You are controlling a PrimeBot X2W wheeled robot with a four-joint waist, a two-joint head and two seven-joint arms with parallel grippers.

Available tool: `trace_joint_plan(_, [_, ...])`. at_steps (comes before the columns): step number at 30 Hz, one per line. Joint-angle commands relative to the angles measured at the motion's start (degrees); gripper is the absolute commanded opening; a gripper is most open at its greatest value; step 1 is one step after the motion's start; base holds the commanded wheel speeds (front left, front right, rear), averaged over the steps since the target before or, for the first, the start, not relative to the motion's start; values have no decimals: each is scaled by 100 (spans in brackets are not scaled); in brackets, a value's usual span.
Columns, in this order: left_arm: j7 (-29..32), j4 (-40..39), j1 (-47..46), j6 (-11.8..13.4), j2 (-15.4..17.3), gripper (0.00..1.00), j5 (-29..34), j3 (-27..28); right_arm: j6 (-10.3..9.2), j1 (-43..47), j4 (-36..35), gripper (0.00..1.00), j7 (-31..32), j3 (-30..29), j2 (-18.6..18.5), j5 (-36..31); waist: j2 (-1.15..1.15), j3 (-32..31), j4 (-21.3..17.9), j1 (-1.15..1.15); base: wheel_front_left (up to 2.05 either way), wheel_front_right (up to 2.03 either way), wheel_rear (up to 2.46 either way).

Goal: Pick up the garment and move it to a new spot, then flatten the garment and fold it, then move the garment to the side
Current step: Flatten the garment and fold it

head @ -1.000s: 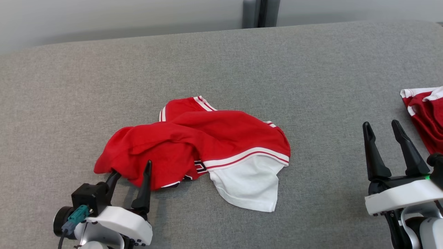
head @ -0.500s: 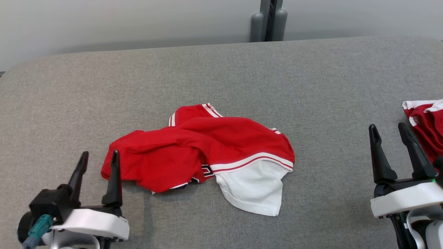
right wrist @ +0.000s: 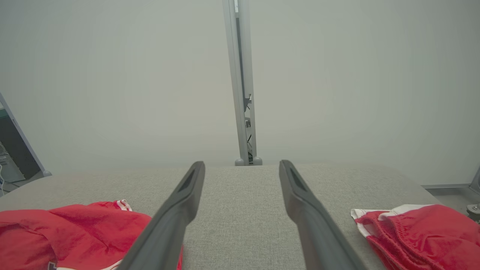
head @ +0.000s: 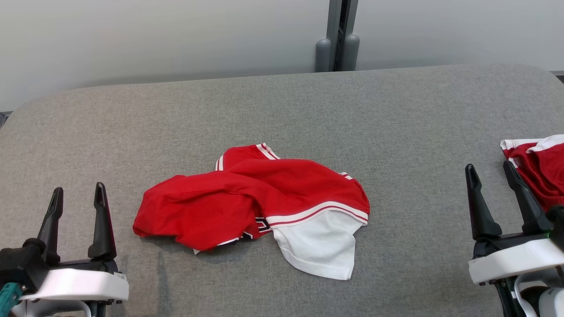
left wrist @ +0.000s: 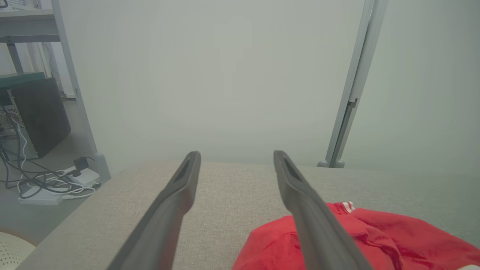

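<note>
You are looking down from the head camera at a wide gray padded surface [head: 308,105] with rounded far corners. The garment [head: 251,198], red with white stripe trim and a white panel, lies crumpled in a loose heap near the middle of that surface, a little to your left of centre. Its white panel hangs out toward the near right side, and a red fold trails off to the left. Your left gripper [head: 78,188] sits at the lower left, fingers pointing away from you and spread wide apart with nothing between them. It is close to the garment's left edge but not touching it. Your right gripper [head: 488,165] sits at the lower right, fingers likewise spread wide and empty, well apart from the garment. Just beside the right gripper's outer finger, at the right edge of the surface, lies a second red and white garment [head: 539,167], bunched up. Behind the surface stands a pale wall [head: 154,39] split by an upright gray post [head: 337,35]. In the left wrist view, cables [left wrist: 48,183] lie on the floor off the surface's left end.
</note>
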Motion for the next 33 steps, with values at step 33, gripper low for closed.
trace_joint_plan(33, [496,2317,-585,-1306,-31,100,-661,-607,-2,-147,92,100,18,296,5,104,0,544,-76,0,0,0,0])
